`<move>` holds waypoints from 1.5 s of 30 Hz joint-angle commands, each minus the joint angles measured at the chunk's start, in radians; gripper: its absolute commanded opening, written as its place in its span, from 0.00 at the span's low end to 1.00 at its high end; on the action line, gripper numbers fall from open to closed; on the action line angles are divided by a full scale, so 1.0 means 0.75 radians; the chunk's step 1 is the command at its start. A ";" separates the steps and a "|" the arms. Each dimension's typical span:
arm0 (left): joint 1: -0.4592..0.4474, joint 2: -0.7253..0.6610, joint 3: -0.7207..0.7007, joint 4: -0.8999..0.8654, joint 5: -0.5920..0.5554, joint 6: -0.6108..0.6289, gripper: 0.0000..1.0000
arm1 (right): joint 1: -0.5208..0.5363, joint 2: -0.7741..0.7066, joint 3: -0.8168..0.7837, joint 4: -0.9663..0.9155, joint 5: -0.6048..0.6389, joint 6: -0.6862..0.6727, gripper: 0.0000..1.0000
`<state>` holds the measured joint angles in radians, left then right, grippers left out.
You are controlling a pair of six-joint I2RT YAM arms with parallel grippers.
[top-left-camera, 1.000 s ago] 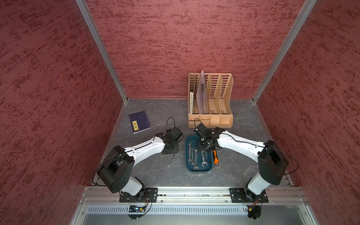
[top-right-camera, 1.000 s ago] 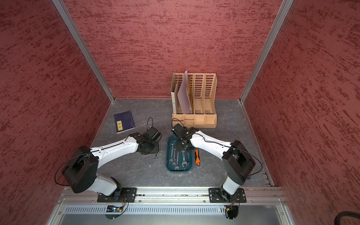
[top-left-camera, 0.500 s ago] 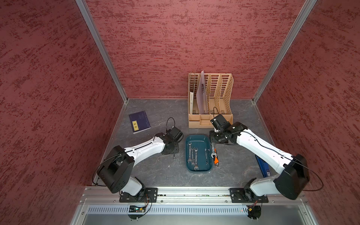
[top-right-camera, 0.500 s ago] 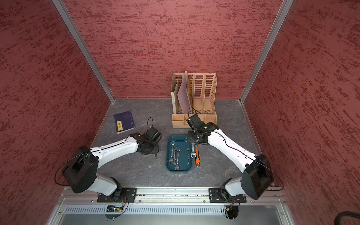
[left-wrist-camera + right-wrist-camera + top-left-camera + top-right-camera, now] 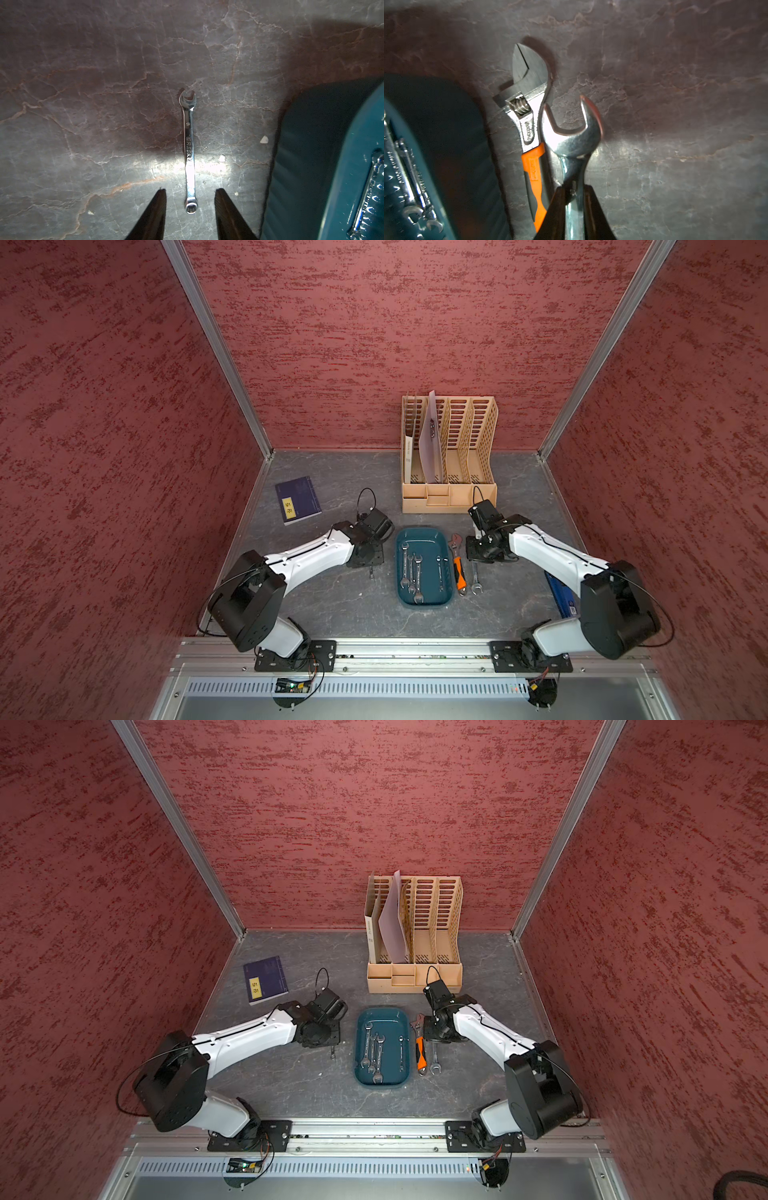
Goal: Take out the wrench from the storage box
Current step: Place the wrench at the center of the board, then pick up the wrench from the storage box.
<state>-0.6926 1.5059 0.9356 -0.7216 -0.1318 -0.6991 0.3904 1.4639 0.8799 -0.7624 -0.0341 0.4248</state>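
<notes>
Storage box (image 5: pixel 420 536) sits mid-tabletop (image 5: pixel 332 610) in both top views, with several wrenches (image 5: pixel 411 568) lying inside.

Right fingers (image 5: pixel 560 199): clenched on the shaft of a large wrench (image 5: pixel 572 141). The large wrench is outside the box at its 3 o'clock. It is just beside an orange-handled adjustable wrench (image 5: pixel 529 133), which lies between it and the box wall. Cannot tell whether the large wrench touches the tabletop.

Left fingers (image 5: pixel 162 199): released, spread either side of the ring end of a small wrench (image 5: pixel 189 145). The small wrench lies flat on the tabletop at the box's 9 o'clock, apart from the wall.

File organizer (image 5: pixel 449 456) stands at the box's 12 o'clock.
</notes>
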 commanded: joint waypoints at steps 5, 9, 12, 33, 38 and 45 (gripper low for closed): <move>-0.028 0.023 0.068 -0.028 -0.019 -0.003 0.42 | -0.036 0.097 -0.024 0.149 -0.063 -0.053 0.14; -0.054 0.018 0.100 -0.055 -0.027 -0.011 0.42 | -0.043 0.126 -0.022 0.138 -0.066 -0.047 0.17; -0.079 0.014 0.137 -0.089 -0.040 -0.021 0.42 | -0.044 0.119 -0.022 0.121 -0.065 -0.024 0.24; -0.366 0.131 0.592 -0.252 -0.088 -0.033 0.45 | -0.045 -0.366 0.072 -0.131 -0.114 0.073 0.49; -0.413 0.276 0.666 -0.197 -0.038 -0.012 0.44 | -0.045 -0.423 0.062 -0.154 -0.110 0.078 0.51; -0.416 0.467 0.703 -0.168 0.012 -0.040 0.40 | -0.044 -0.428 0.036 -0.152 -0.130 0.084 0.52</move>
<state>-1.0046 1.8244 1.4345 -0.8608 -0.1429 -0.7254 0.3630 1.1507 0.9115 -0.8635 -0.1154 0.4755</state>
